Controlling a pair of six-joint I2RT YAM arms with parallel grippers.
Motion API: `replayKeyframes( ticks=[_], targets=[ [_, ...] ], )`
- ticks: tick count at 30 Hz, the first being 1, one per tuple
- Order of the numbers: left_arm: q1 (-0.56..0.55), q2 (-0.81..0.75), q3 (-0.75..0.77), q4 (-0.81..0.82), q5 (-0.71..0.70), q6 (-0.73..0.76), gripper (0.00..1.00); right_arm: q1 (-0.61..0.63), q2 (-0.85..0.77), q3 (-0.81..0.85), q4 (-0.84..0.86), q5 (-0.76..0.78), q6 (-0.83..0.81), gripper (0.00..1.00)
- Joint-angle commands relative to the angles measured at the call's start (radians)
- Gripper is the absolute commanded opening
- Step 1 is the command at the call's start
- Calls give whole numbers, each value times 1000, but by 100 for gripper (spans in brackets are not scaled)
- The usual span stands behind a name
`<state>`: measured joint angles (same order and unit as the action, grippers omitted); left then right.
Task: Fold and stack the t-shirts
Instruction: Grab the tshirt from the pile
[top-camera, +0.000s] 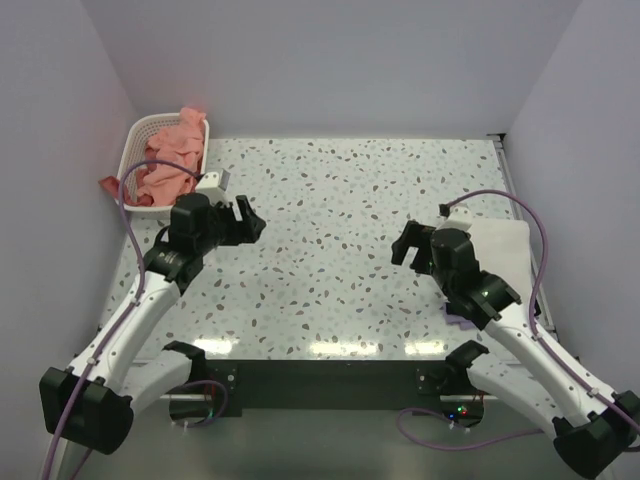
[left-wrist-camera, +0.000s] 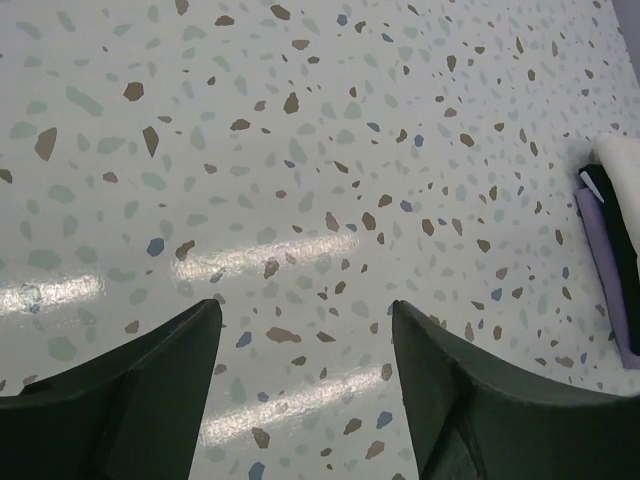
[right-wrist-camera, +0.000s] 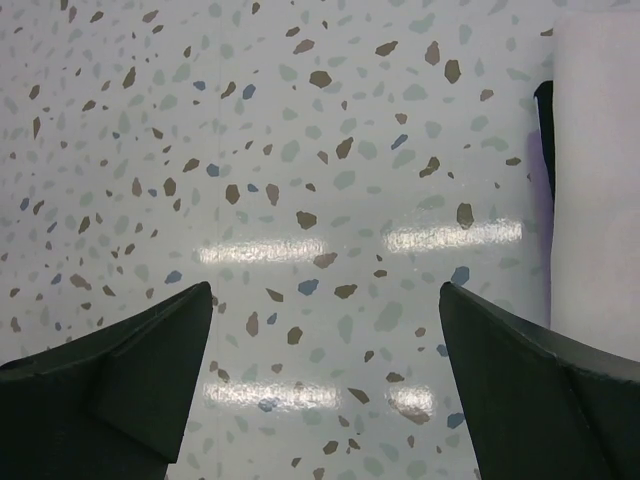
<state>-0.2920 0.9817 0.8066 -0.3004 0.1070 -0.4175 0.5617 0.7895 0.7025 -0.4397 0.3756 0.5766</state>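
Pink t-shirts (top-camera: 172, 158) heaped in far-left basket (top-camera: 143, 128) (white one (top-camera: 505, 245) at right edge); both arms' jaws spread above table (top-camera: 330, 200)

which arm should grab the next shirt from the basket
Left: the left gripper, open, hangs just beside the basket of pink shirts; the right gripper is across the table, by the white shirt.

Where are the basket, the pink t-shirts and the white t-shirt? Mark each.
white basket (top-camera: 143, 125), top view, far rim.
pink t-shirts (top-camera: 165, 170), top view, middle of the heap.
white t-shirt (top-camera: 505, 248), top view, bare folded cloth.
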Motion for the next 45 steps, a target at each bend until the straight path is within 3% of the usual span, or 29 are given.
replayKeyframes(
  ticks=[1,8,17,22,30,35,39,42,43,45],
  targets=[
    [4,14,57,40,0,-21,77,0,-24,18,-10,26,-30,99],
    [4,47,106,46,-111,-38,100,1,-29,28,-17,36,-55,99],
    [13,251,318,-2,-467,-99,100,1,4,41,-5,2,-67,99],
    [97,494,566,-73,-578,-84,100,0,23,19,50,-76,-69,99],
    [333,831,831,-144,-573,-86,100,1,120,28,108,-161,-69,99],
    [424,978,896,-155,-541,-90,100,1,143,5,154,-170,-72,99],
    [455,1048,927,-123,-514,-80,97,0,160,3,160,-191,-73,99],
    [464,1089,936,-79,-468,-67,86,0,159,-9,170,-193,-72,99],
    [465,1098,942,-80,-463,-66,72,0,159,-9,170,-193,-72,99],
    [465,1118,962,-88,-458,-67,61,0,157,-14,168,-198,-77,99]
  ],
)
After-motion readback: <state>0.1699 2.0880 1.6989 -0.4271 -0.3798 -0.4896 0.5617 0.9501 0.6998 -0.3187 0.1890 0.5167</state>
